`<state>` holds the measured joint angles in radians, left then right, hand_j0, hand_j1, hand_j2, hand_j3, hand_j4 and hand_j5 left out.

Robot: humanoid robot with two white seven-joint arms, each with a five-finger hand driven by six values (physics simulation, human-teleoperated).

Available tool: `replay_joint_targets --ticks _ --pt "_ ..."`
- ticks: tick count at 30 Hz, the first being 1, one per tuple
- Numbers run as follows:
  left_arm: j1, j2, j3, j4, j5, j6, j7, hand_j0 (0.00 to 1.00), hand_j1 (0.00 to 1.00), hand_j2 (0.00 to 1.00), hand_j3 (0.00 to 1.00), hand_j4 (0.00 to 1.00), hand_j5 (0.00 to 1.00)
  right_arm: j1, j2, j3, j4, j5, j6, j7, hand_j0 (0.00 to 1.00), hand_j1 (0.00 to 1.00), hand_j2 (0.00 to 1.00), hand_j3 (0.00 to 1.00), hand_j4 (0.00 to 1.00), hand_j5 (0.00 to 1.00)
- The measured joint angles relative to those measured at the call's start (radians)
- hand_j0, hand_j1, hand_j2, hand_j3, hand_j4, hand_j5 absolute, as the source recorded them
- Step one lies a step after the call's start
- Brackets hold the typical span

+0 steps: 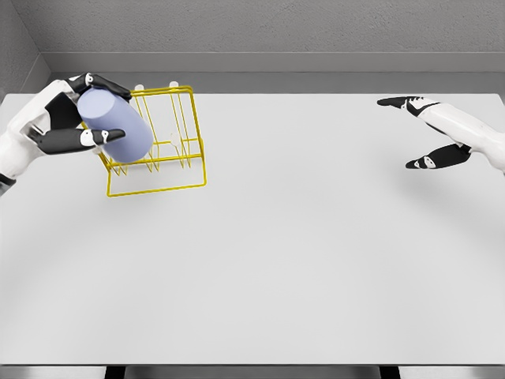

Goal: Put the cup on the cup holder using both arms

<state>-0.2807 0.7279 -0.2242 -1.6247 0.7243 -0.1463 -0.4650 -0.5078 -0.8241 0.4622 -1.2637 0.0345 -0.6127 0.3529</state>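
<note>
A pale lavender cup (pixel 116 125) is held tilted in my left hand (pixel 87 110), whose black-tipped fingers wrap it from above and below. The cup hangs over the left side of a yellow wire cup holder (pixel 170 150), which stands on the white table at the upper left. Part of the rack's left frame is hidden behind the cup. My right hand (pixel 422 134) is far off at the right edge of the table, fingers spread and holding nothing.
The white table (pixel 276 253) fills most of the view, with a grey wall behind it. Its front edge runs along the bottom of the picture.
</note>
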Motion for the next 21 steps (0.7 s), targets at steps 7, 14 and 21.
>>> replay_joint_targets --ticks 7,14,21 --pt "0.002 -0.009 0.000 -0.005 -0.005 -0.002 -0.001 0.59 0.59 0.59 0.59 0.59 0.59 -0.002 0.000 0.000 0.000 -0.001 0.000 -0.001 1.00 1.00 1.00 1.00 1.00 1.00" --pt "0.005 -0.009 -0.001 -0.005 -0.012 -0.005 -0.003 0.96 0.96 0.96 0.96 0.96 0.96 -0.002 0.000 0.000 0.000 -0.001 0.000 -0.001 1.00 1.00 1.00 1.00 1.00 1.00" --pt "0.008 -0.002 -0.001 -0.007 -0.014 -0.006 -0.003 0.99 0.99 0.99 0.99 0.99 0.99 0.000 -0.001 -0.001 0.000 -0.001 0.000 -0.001 1.00 1.00 1.00 1.00 1.00 1.00"
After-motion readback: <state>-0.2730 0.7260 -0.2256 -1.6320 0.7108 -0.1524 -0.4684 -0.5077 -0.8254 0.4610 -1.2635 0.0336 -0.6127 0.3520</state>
